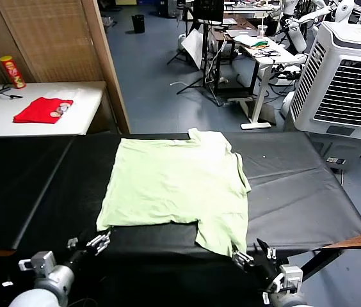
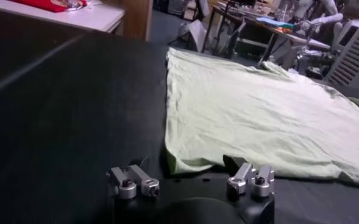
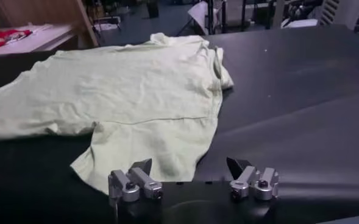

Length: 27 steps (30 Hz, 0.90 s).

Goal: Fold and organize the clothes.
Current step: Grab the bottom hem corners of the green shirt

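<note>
T-shirt (image 1: 174,188) is lying flat mid-worktop (image 1: 308,192), one sleeve reaching toward the near edge. Judging by its drape, it is handling light, limp and easily pinched. Left gripper (image 1: 98,242) and right gripper (image 1: 255,252), jaws apart, are hovering by the near corners, the likeliest holds.

Both grippers, left (image 1: 97,244) and right (image 1: 251,256), have silver bolted knuckles and black-tipped fingers (image 3: 144,166).

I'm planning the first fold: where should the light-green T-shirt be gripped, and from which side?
Probably the T-shirt near edge, approached from the robot's side: the open left tool at its near-left corner, the open right tool at the sleeve tip. Both lie flat, nearest the tools.
</note>
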### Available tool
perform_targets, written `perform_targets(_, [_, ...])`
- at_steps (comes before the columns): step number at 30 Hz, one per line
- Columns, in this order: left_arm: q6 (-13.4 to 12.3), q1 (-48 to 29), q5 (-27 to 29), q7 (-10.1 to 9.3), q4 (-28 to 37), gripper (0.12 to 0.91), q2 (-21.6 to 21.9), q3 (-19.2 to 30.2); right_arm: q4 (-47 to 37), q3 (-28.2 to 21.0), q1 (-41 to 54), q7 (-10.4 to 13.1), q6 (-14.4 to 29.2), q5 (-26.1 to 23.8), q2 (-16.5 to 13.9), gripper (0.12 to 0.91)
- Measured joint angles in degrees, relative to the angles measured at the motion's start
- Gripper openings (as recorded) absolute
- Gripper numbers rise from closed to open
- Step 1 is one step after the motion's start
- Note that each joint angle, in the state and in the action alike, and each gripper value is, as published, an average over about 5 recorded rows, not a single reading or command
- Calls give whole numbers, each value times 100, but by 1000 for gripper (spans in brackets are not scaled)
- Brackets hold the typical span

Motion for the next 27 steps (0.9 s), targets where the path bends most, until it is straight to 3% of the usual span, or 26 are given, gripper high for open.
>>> perform_targets(5, [-45,-55,47,-6,69,798,-12,5,-71,-29,26,58,6,-18,28,776])
perform_targets(8, [-88,-93,50,-18,148,780,-8,5,-125,-54,37,82,32,-35,62,713])
perform_targets(11, [-128,-114,61,-14,228,674,-2,5,-170,-73,45,88,90,-69,92,597])
perform_targets(19, [-235,-140,134,32,307,242,-36,56,-180,-81,2,63,152,-123,110,176])
perform_targets(23, [-273,-92,239,-1,286,130,-55,44,12,12,-151,110,148,-116,63,121])
perform_targets(27, [-286,122,262,-57,73,127,-9,-73,391,152,-432,127,160,-89,-16,121])
